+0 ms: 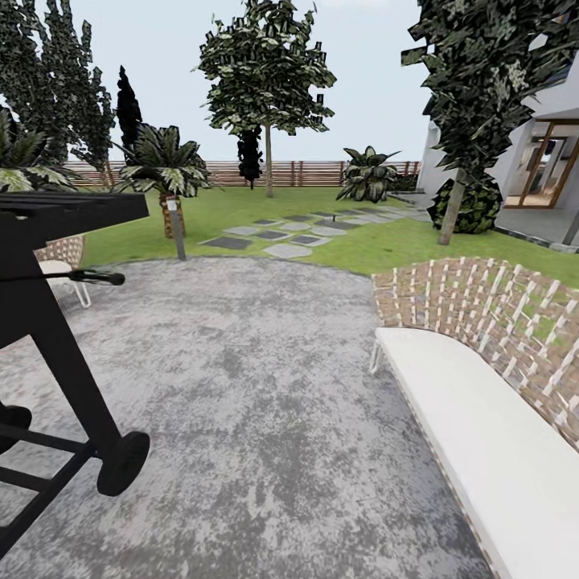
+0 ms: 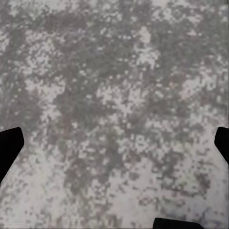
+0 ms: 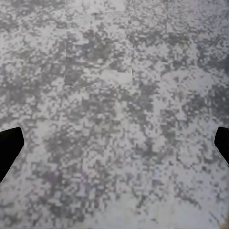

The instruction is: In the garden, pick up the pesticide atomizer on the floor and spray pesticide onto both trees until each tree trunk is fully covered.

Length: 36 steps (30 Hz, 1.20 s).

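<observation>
While rolling across the mottled grey paved patch [image 1: 241, 418], nothing yet done: atomizer unfound, trunks unsprayed. Left tool [image 2: 114, 143] and right tool [image 3: 114, 143] spread wide, empty.

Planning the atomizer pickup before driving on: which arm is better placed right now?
Neither yet. The left end effector and right end effector both hang open over the grey paving; the lawn lies ahead. Pick once there.

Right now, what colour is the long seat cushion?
White, on the bench cushion with its brown-and-white woven back; the head view shows it best.
</observation>
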### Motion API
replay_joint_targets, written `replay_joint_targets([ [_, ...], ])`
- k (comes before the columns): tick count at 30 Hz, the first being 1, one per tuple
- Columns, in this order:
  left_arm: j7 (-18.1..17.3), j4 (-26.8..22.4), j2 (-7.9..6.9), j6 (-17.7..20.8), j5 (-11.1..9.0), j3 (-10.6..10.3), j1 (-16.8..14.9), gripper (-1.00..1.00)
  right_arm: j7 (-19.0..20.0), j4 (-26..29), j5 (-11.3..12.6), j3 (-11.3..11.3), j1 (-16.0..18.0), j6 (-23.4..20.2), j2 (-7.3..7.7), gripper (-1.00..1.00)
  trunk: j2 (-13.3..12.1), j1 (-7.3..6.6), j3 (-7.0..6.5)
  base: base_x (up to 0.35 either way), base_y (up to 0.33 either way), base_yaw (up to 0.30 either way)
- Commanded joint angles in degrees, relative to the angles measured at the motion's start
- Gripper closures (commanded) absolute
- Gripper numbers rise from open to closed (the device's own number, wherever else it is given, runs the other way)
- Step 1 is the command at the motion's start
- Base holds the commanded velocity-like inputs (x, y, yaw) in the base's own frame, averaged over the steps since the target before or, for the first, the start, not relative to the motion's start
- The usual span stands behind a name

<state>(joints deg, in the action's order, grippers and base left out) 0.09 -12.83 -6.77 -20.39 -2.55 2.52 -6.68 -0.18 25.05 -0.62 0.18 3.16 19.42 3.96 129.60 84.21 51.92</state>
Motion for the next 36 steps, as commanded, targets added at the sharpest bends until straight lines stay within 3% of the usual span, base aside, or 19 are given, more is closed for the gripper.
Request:
replay_joint_targets([
  [1,0.00,0.00,0.00,0.00,0.00,-0.01,0.00,-1.00,0.00,0.00,0.00,0.00,0.00,0.00,0.00,-1.00,0.00,0.00,0.00,0.338,0.000,0.000],
  [36,-0.01,0.00,0.00,0.00,0.09,-0.03,0.00,-1.00,0.00,0.00,0.00,0.09,0.00,0.00,0.00,-1.00,0.00,0.00,0.00,0.338,0.000,0.000],
])
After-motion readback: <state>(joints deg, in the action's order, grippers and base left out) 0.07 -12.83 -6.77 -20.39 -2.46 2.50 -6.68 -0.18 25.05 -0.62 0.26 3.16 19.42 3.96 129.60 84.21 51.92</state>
